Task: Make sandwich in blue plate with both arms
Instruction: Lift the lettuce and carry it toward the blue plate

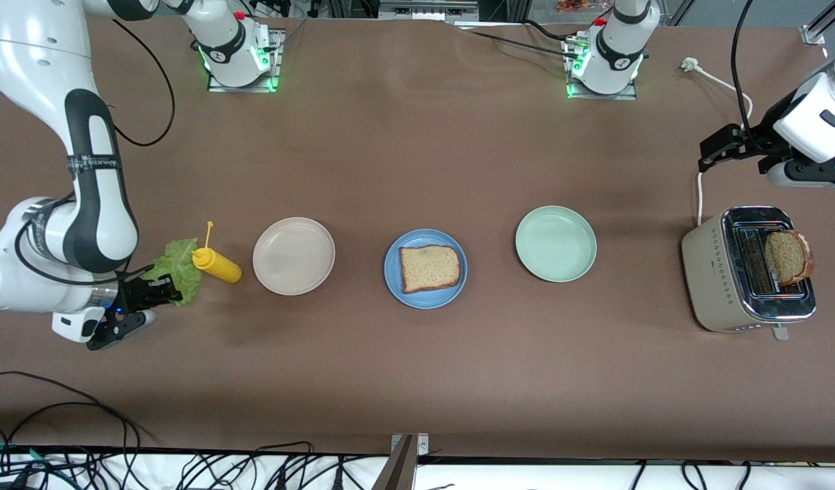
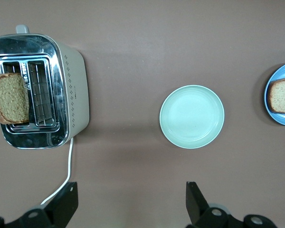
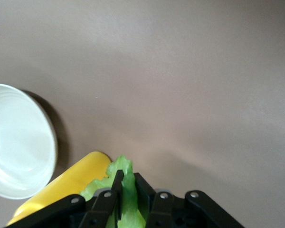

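Three plates (image 1: 294, 256), two bread slices (image 1: 429, 268), one lettuce leaf (image 1: 177, 267)

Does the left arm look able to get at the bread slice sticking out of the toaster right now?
Probably yes: the left gripper is open, holds nothing, and the bread slice stands uncovered in the toaster.

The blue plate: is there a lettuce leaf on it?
No, the blue plate holds one bread slice only; the lettuce leaf is in the right claw.
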Motion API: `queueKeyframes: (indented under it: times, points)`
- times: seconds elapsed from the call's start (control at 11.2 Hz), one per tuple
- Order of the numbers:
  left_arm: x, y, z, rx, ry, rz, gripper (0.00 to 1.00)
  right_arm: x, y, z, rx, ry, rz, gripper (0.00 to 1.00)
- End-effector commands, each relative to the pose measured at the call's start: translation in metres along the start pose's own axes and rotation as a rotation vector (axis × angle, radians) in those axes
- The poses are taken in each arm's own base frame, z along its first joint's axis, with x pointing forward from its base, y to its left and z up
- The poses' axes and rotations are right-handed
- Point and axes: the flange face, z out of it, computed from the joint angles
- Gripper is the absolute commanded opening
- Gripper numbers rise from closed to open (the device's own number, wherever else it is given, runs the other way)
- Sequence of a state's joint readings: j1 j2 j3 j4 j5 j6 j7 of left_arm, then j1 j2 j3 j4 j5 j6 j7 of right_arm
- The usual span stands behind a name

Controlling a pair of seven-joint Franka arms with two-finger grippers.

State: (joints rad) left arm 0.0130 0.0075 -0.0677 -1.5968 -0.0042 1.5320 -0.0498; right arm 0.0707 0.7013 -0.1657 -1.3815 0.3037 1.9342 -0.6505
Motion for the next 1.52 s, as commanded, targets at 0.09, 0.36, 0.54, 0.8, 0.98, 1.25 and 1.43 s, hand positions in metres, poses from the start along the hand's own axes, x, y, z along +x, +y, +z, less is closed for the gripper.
queueKeyframes:
  times: [0.09, 0.36, 0.54, 0.8, 0.98, 1.25, 1.43]
  points:
    - [-0.005, -0.003, -0.003, -0.025, 0.018, 0.027, 1.00, 0.007, -0.036, -0.064, -0.012, -0.018, -0.080, 0.00]
    - [-0.005, -0.002, -0.003, -0.026, 0.016, 0.031, 1.00, 0.007, -0.054, -0.090, 0.000, -0.019, -0.103, 0.00]
    - [-0.005, 0.000, -0.003, -0.031, 0.018, 0.033, 1.00, 0.011, -0.072, -0.105, 0.008, -0.025, -0.109, 0.00]
    - [-0.005, 0.001, -0.003, -0.040, 0.016, 0.035, 1.00, 0.026, -0.113, -0.111, -0.002, -0.029, -0.009, 0.00]
    - [-0.005, 0.000, -0.003, -0.040, 0.015, 0.033, 1.00, 0.041, -0.155, -0.104, -0.012, -0.035, 0.105, 0.00]
    - [-0.005, 0.000, -0.003, -0.038, 0.015, 0.035, 1.00, 0.067, -0.222, -0.085, -0.033, -0.012, 0.237, 0.00]
    - [-0.005, 0.000, -0.002, -0.038, 0.013, 0.035, 1.00, 0.086, -0.252, -0.067, -0.040, -0.003, 0.302, 0.00]
